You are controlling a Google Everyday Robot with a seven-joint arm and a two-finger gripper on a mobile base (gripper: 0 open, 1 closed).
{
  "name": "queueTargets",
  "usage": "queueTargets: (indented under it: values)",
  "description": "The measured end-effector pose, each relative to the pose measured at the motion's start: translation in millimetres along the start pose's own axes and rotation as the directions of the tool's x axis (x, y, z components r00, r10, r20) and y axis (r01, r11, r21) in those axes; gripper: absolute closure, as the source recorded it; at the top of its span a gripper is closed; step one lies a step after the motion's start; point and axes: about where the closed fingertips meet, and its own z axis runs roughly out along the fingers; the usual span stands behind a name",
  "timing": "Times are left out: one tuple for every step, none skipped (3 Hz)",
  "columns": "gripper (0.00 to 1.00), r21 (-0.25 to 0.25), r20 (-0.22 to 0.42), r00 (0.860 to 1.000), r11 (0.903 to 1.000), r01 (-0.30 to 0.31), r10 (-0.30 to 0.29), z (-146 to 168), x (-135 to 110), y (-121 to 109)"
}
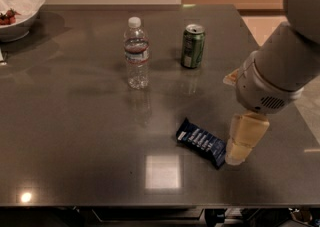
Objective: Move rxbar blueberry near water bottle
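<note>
Rxbar blueberry (201, 141): flat, dark blue crinkled wrapper, lying on glossy grey tabletop (75, 136), front right, well apart from clear ribbed water bottle (136, 53). Green can (192, 46) stands right of bottle. White bowl (15, 8) far left. Pale gripper (235, 157) just beside bar's right end; wide open, holding nothing.

Count on the one table (75, 141): one water bottle (136, 53), one green can (192, 46), one rxbar blueberry (201, 142), one white bowl (17, 11), plus one gripper (239, 154), sitting low just beside the bar's right end.
</note>
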Motion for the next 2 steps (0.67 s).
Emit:
queueTargets:
  values:
    - [0.0,-0.017,-0.016,1.0,0.9997,0.016,-0.016,24,-2,11]
    - [0.0,-0.056,-0.024,0.999,0.998,0.028,-0.029,45,-7,21]
